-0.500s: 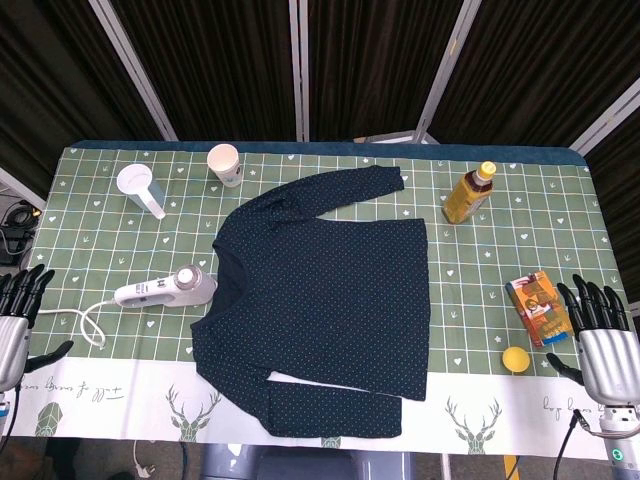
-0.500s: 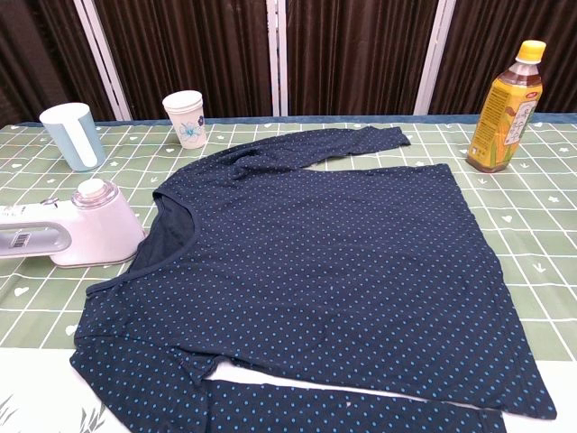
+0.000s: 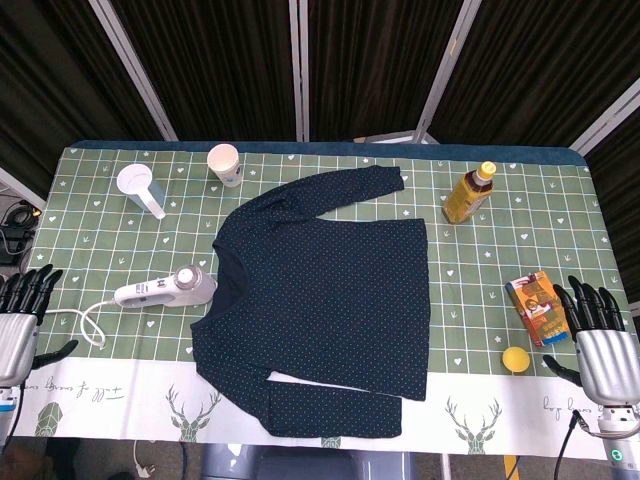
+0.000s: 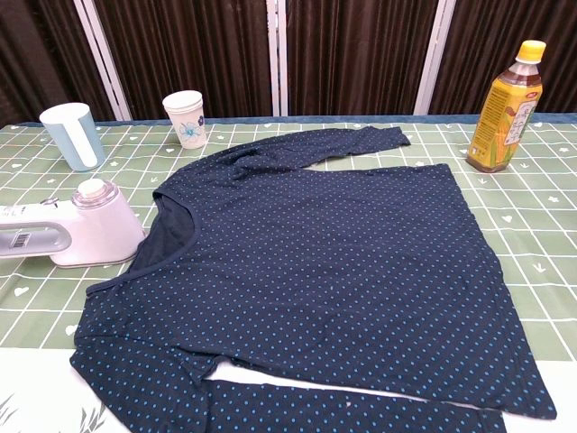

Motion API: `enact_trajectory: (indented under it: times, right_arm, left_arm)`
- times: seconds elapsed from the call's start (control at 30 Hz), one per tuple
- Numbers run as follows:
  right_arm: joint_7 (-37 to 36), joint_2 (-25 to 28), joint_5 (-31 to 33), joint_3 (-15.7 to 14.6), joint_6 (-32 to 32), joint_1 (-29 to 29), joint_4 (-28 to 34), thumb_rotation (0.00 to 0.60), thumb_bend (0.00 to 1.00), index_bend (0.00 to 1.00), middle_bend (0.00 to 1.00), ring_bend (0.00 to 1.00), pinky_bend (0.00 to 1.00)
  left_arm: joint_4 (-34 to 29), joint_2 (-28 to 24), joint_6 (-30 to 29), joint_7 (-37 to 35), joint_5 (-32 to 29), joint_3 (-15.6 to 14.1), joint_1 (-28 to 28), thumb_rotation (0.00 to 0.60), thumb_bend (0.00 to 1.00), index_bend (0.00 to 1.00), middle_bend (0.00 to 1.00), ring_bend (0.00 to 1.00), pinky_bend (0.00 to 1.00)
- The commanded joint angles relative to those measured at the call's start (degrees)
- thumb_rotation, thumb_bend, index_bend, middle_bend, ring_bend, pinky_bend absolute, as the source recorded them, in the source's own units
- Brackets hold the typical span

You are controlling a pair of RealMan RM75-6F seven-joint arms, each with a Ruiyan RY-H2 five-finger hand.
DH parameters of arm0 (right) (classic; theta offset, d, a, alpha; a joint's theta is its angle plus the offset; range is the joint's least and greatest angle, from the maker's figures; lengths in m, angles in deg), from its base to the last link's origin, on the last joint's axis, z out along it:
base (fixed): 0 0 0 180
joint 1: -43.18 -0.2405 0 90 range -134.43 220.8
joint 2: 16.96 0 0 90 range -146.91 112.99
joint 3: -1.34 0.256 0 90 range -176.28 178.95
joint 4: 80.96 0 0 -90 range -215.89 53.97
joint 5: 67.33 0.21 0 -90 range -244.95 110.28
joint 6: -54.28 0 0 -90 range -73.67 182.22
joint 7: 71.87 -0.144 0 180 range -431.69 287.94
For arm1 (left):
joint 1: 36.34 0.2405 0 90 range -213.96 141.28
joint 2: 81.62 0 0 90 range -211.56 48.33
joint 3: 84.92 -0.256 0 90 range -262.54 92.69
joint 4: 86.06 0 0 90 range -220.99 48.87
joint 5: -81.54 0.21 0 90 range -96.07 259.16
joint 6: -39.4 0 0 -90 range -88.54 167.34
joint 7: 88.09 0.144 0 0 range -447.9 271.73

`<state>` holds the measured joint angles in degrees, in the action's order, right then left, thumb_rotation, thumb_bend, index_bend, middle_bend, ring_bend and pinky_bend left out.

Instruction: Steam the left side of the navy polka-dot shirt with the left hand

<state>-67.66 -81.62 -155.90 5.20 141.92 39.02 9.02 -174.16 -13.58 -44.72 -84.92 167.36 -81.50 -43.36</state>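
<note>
The navy polka-dot shirt lies flat in the middle of the table, neckline toward the left, also filling the chest view. A white handheld steamer lies on its side just left of the collar, its cord trailing left; the chest view shows the steamer too. My left hand hangs at the table's left edge, fingers apart, holding nothing, well left of the steamer. My right hand is at the right edge, fingers spread and empty. Neither hand shows in the chest view.
A light blue measuring cup and a paper cup stand at the back left. A yellow drink bottle stands at the back right. A small snack box and a yellow ball lie near my right hand.
My left hand has dropped slightly lower at the left edge. My right hand has barely moved. Shirt and steamer have not moved.
</note>
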Motion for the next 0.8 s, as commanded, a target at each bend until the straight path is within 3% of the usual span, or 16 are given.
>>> enact_trajectory:
  times: [0.03, 0.27, 0.43, 0.6, 0.8]
  right_arm:
    - [0.1, -0.1, 0.1, -0.1, -0.7, -0.3, -0.1, 0.6, 0.0, 0.0, 0.0, 0.0, 0.0]
    - [-0.2, -0.2, 1.0, -0.2, -2.9, -1.1, -0.4, 0.6, 0.0, 0.0, 0.0, 0.0, 0.0]
    - [-0.5, -0.2, 1.7, -0.2, -3.8, -1.3, -0.7, 0.6, 0.0, 0.0, 0.0, 0.0, 0.0]
    - [-1.0, -0.1, 1.7, -0.3, -4.1, -1.4, -0.7, 0.6, 0.0, 0.0, 0.0, 0.0, 0.0]
    - [-1.3, 0.1, 1.3, -0.5, -3.9, -1.3, -0.5, 0.6, 0.0, 0.0, 0.0, 0.0, 0.0]
  left_arm:
    - [2.0, 2.6, 4.4, 0.0, -2.1, 1.9, -3.4, 0.6, 0.0, 0.0, 0.0, 0.0, 0.0]
    - [7.9, 8.8, 15.8, -0.7, -7.3, 5.2, -10.9, 0.6, 0.01, 0.0, 0.0, 0.0, 0.0]
    - [11.2, 12.6, 19.6, 0.6, -9.8, 6.1, -13.8, 0.6, 0.09, 0.0, 0.0, 0.0, 0.0]
    - [13.3, 15.4, 22.2, 2.6, -12.3, 6.7, -15.6, 0.6, 0.27, 0.0, 0.0, 0.0, 0.0]
    - [15.5, 17.6, 24.1, 3.7, -14.3, 7.2, -17.3, 0.6, 0.27, 0.0, 0.0, 0.0, 0.0]
